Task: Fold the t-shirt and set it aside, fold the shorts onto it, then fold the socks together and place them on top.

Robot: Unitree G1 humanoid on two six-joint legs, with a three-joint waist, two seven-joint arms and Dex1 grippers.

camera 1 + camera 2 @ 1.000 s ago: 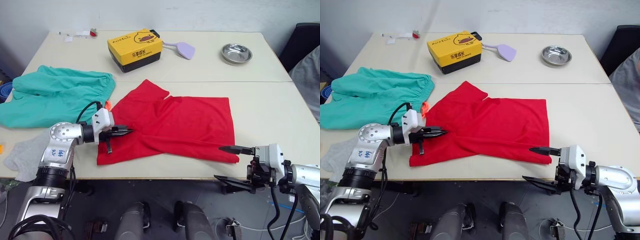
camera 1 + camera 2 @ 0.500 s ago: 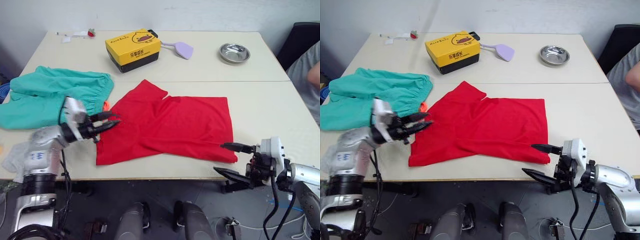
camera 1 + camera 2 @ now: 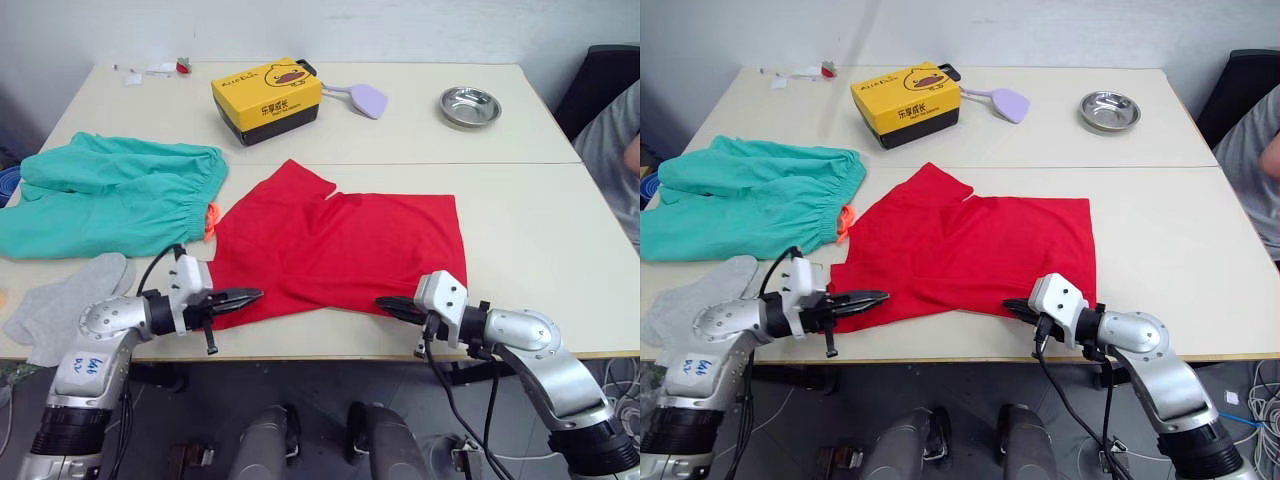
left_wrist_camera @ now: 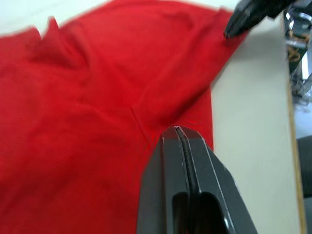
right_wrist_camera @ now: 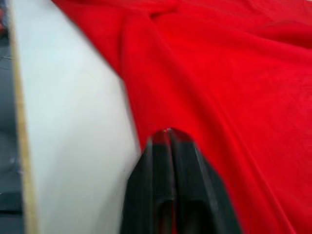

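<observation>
Two grippers are near the front edge of the t-shirt (image 3: 340,250), which lies spread in the middle of the table (image 3: 520,215), its collar end toward the robot's left and its hem toward the right. The left gripper (image 3: 250,295) has its fingers pressed together at the shirt's near left corner; in the left wrist view the black fingers (image 4: 183,161) meet along a thin seam with red cloth under and around their tips, so they appear closed over the cloth, in from its edge. The right gripper (image 3: 385,305) sits at the near hem toward the right corner, its fingers (image 5: 168,146) likewise drawn together over the red cloth where it meets the bare tabletop. Whether cloth is truly pinched between either pair cannot be seen, since the tips cover the contact point.

Left of the shirt lie the shorts (image 3: 110,195), crumpled, their orange drawstring (image 3: 213,215) just beside the shirt's sleeve. Nearer the robot's left, the socks (image 3: 60,310) rest at the table's front edge, partly hidden by the left arm. Farther back stand a yellow box (image 3: 268,97), a lilac spatula (image 3: 365,97) and a steel bowl (image 3: 470,105), well apart from the clothes.
</observation>
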